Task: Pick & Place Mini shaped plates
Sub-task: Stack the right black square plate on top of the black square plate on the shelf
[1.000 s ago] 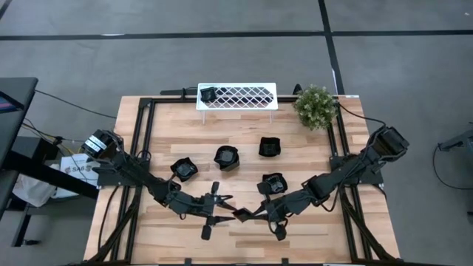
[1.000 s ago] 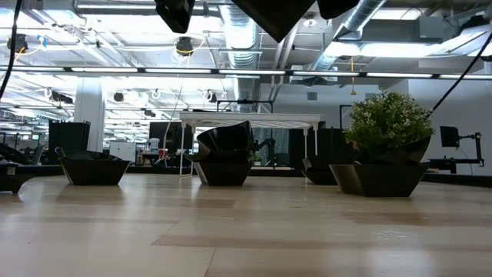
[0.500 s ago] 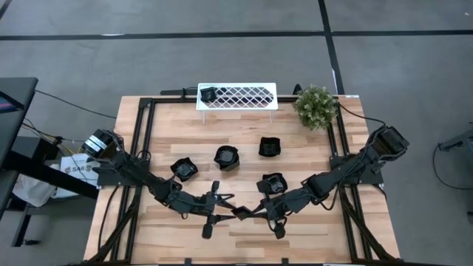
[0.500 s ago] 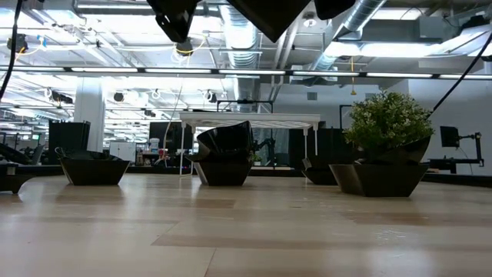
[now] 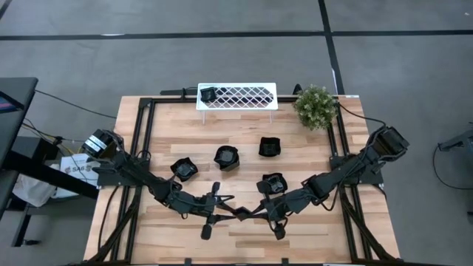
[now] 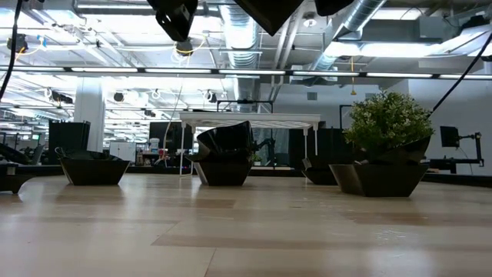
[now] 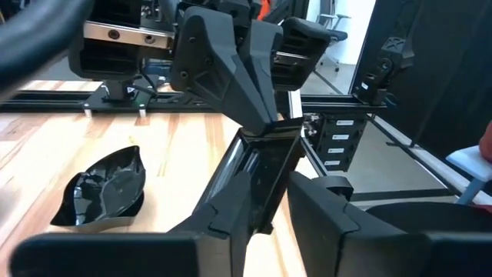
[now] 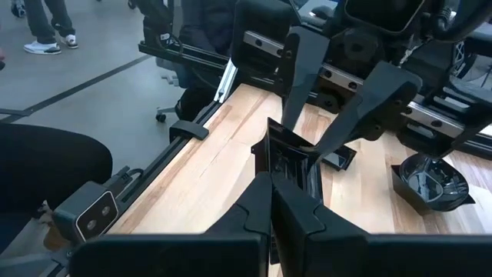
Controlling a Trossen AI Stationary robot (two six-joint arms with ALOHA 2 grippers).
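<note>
The right tool, clamped on a plate, is passing it midair to the left tool, whose fingers are straddling it and must squeeze next.

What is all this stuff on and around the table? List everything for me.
Mini shaped plates: more than five loose, black; in four spots on the table at and, one on the rack.
Flat plate: one, black, held on edge between the two grippers above the table's front middle.
Rack: one, white lattice, far edge of the table.
Plant: one, green, far right corner.
Table: one, light wood with a black frame.
Person: dark legs and shoes on the floor beyond the table.
Right gripper: black, shut on the flat plate.
Left gripper: black, its fingers around the same plate.
</note>
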